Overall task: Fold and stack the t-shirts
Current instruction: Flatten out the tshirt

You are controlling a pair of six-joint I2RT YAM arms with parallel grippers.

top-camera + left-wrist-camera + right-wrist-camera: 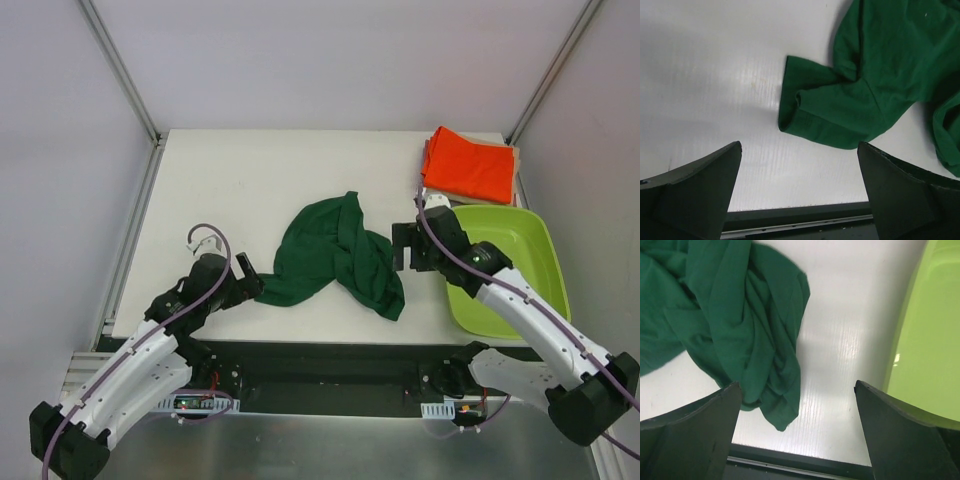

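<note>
- L arm (130, 375): white shell links, blk joints, purple cable (207, 226) alongside.
- R arm (530, 320): same white/blk build, purple cable too.
- L gripper (799, 145), R gripper (797, 385): dark matte wedge fingers.

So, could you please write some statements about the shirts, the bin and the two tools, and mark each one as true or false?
1. The dark green cloth shirt lies crumpled on the white table, between the two tools. True.
2. The left tool is shut on a sleeve of this shirt. False: it is open and holds nothing; the sleeve lies on the table in front of it.
3. The folded bright orange shirt lies inside the lime-green plastic bin. False: it lies at the far right corner of the table, beyond the bin.
4. The right tool is open and holds nothing. True.
</note>
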